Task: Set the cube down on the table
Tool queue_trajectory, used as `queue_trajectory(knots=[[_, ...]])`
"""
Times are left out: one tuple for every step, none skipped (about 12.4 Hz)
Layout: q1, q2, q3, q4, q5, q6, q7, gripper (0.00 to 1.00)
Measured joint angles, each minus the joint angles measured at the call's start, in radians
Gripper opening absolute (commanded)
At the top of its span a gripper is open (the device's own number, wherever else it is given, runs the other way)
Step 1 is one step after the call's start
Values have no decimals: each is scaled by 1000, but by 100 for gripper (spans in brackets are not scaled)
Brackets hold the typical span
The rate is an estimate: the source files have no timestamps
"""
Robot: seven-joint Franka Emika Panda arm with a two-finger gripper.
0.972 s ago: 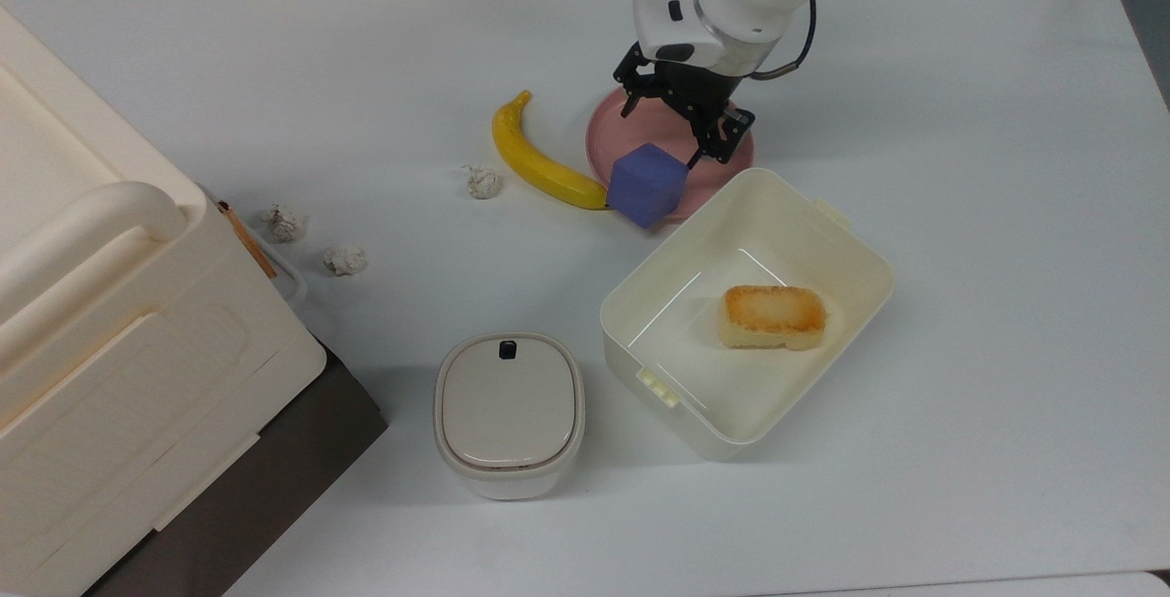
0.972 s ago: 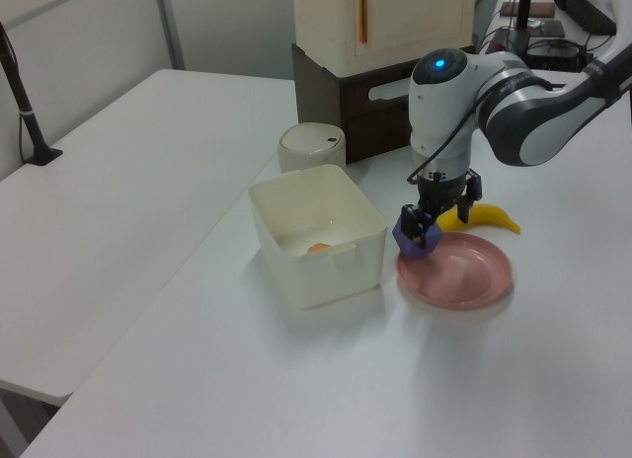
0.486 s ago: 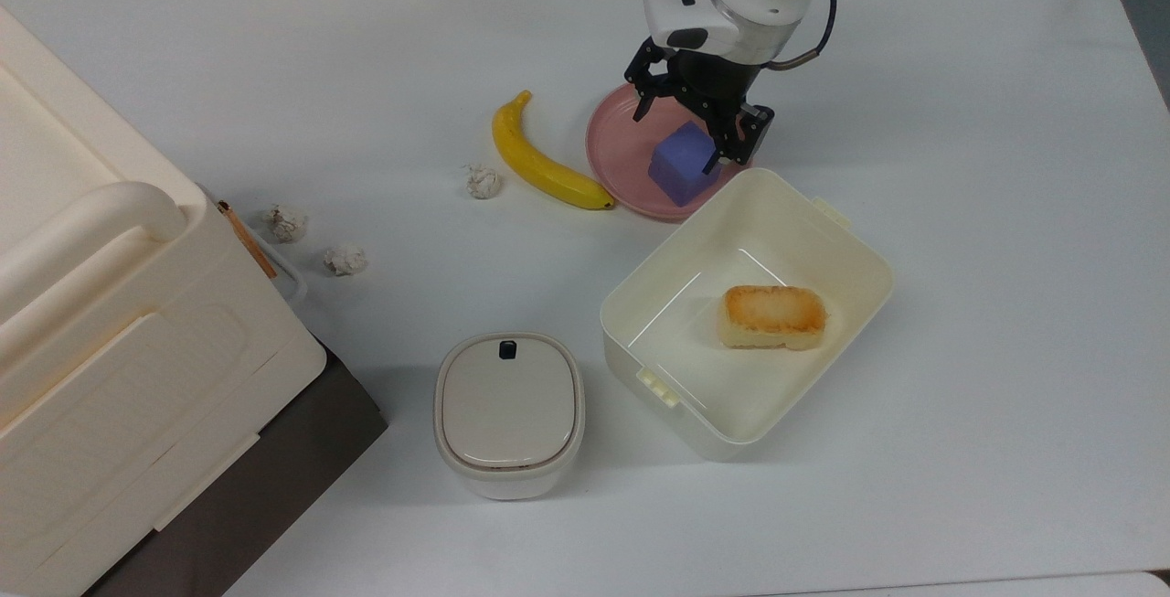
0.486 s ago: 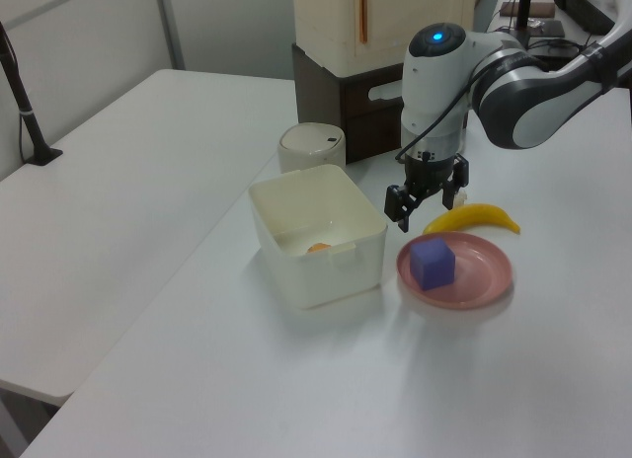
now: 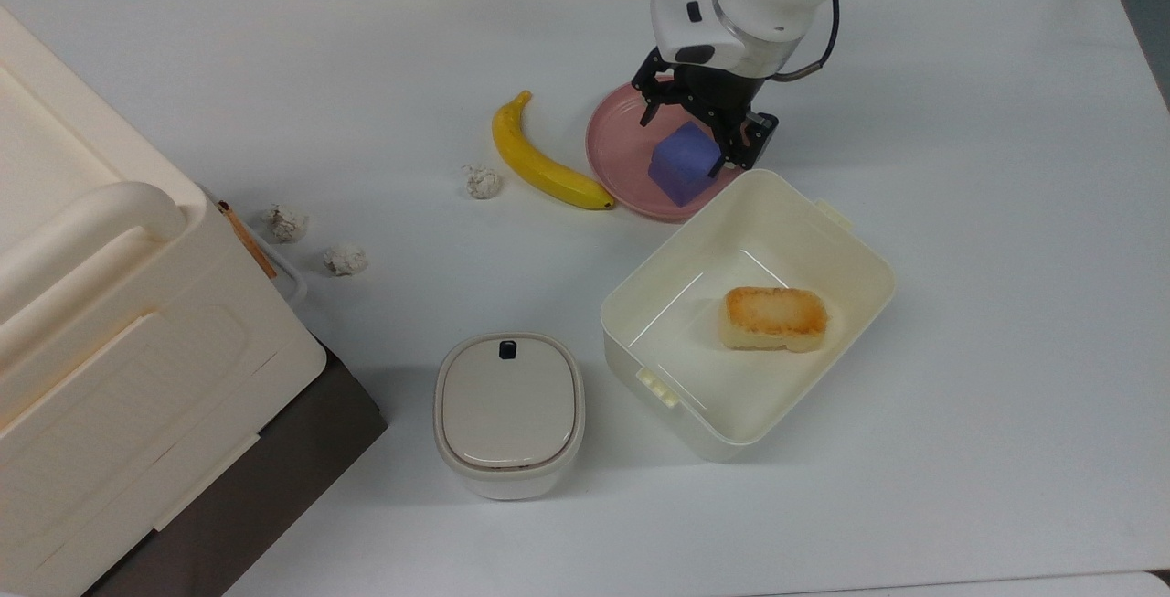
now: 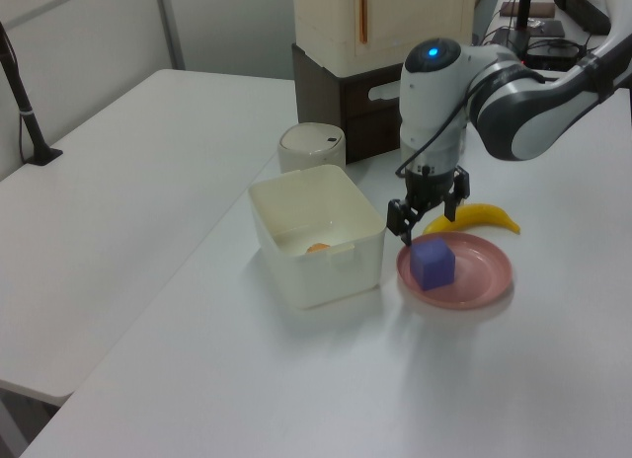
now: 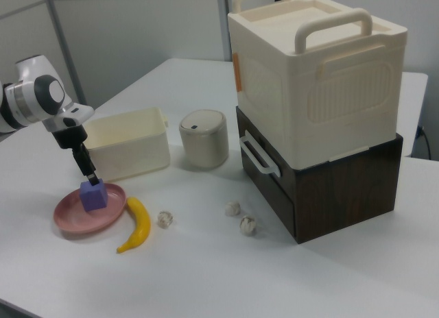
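Reading the top view from left to right, the banana [image 5: 541,161] is lying curved and smooth-skinned just beside the pink plate [image 5: 617,149], a shallow round dish with a raised rim that is sitting on the plain white matte table [image 5: 960,213]. The cube [image 5: 684,163], a small solid block with a dull blue-purple surface and crisp edges, is resting on the plate, toward the side nearest the cream box [image 5: 748,304], so the task is not yet done. The gripper [image 5: 704,126] is hanging just over the cube with its black fingers spread apart and nothing between them; in the left view the gripper [image 6: 427,213] is standing directly above the cube [image 6: 433,264]. The main risk, as I judge it, is that the fingers are coming down off-centre and catching a corner, which would be twisting the block or sliding the light plate across the smooth tabletop. The plate's rim could also be tripping the cube on the way out. The box wall is standing close below the plate in the top view, so a wide swing that way could be knocking into its thin plastic edge or dropping the cube inside, next to the toasted-looking bread [image 5: 775,316], rather than on bare table.
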Motion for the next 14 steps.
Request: queue_trajectory(knots=[[10,12,0,-1,0,0,7,100],[17,20,0,-1,0,0,19,100],[29,29,0,-4,0,0,32,100],[37,38,0,-8,0,0,40,100],[41,45,0,-12,0,0,41,100],[43,51,0,-15,0,0,42,100],[43,60,0,-16,0,0,42,98],[43,67,0,-16,-1,0,42,89],[43,69,0,-17,-3,0,42,67],[43,71,-1,-17,-4,0,42,51],[43,72,-1,-17,-4,0,42,46],[43,73,-1,-17,-4,0,42,44],[43,73,-1,-16,-4,0,42,41],[42,71,-1,-13,-4,0,42,41]])
